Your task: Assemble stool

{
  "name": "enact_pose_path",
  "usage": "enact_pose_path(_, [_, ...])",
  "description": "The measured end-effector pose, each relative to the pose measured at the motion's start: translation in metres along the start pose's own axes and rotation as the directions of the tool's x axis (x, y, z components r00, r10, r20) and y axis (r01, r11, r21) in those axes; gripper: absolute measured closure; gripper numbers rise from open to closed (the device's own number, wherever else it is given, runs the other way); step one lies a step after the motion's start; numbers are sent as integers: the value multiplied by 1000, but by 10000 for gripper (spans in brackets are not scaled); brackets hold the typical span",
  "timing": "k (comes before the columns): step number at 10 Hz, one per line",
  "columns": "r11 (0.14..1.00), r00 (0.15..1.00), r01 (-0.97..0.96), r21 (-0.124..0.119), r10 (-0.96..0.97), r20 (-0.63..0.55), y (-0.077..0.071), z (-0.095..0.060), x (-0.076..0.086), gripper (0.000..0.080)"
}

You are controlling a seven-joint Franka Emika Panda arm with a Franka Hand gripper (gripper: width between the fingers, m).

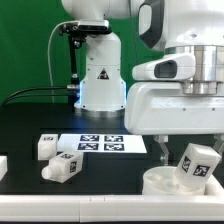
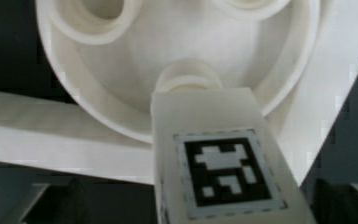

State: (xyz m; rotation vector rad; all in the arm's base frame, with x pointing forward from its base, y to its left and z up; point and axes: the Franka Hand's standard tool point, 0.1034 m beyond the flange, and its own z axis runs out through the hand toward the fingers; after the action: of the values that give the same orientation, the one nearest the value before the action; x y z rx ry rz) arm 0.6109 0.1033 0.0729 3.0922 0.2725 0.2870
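The gripper [image 1: 188,152] is open around a short white plastic leg [image 2: 211,160], its axis pointing ahead of the jaws at the round white plastic seat [image 2: 105,90].

Arm low, tool [image 1: 180,150] pointing down, open around one tilted leg [image 1: 196,166]

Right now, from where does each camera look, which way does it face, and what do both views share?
Exterior view: sits off the arm, in front of the black table, and faces the robot's base; the arm and gripper show at the exterior view's right.
Wrist view: sits on the wrist and looks along the leg toward the seat; no finger shows clearly.
Shared: the tagged leg and the round seat.
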Motion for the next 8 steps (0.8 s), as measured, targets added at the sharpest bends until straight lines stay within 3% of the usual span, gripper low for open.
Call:
enact_pose_path(2, [1000,999,-20,4,20,31,-2,0,-2,155])
enact_pose_path(4, [997,997,-67,23,66,45,-11,-1,12,151])
enact_pose_path(6, [997,972,-72,17,66,224,-8,-5,11,151])
enact_pose_path(8, [996,970,-85,12,80,230,-5,-5,17,180])
